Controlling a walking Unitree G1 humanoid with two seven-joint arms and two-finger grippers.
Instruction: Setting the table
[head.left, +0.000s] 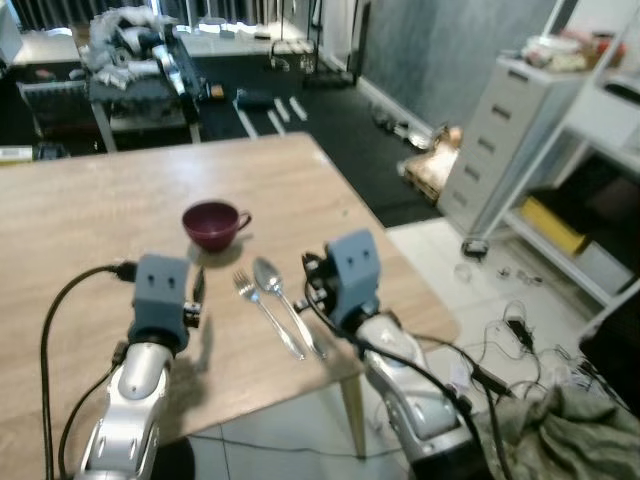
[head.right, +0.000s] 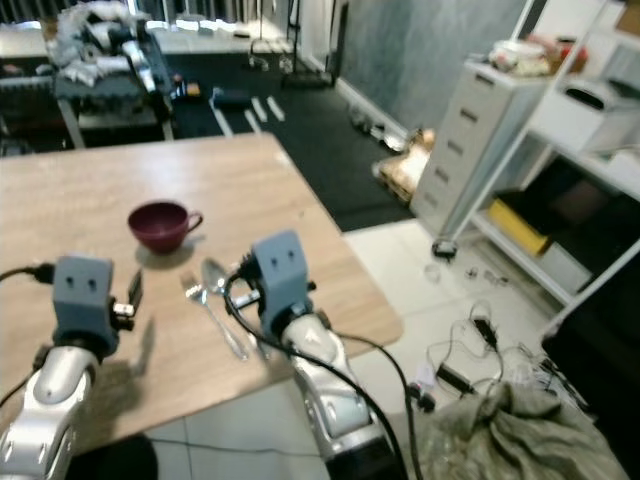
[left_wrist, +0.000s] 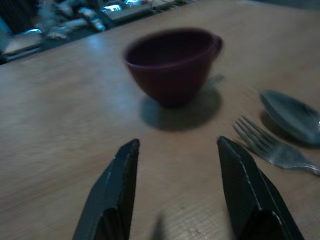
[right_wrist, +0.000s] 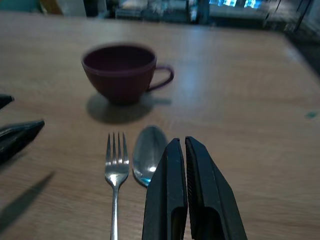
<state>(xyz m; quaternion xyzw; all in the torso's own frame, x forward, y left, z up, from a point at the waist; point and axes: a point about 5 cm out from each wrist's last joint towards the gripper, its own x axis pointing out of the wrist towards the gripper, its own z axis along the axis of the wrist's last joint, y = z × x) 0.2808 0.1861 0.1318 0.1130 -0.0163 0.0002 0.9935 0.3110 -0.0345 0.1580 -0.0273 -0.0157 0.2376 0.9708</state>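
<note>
Cup (head.left: 212, 224): dark red, upright on the wooden surface (head.left: 80, 215), handle toward the cutlery.
Fork (head.left: 266, 313), spoon (head.left: 287, 303): parallel, just beside each other, near the cup, as a place setting.
Left tool (left_wrist: 175, 187): fingers apart, empty, aimed at the cup.
Right tool (right_wrist: 186, 192): fingers together, empty, above the spoon.

No readable text, labels, brands, nos. or signs anywhere in these views. Cup (head.left: 211, 224), fork (right_wrist: 115, 172) & spoon (right_wrist: 146, 154) are plain, no markings. Wooden table (head.left: 90, 200) bare of print. Grey drawer cabinet (head.left: 495, 140) shows no legible label; stuff on top of it and on the shelves is too blurred and small to read.
</note>
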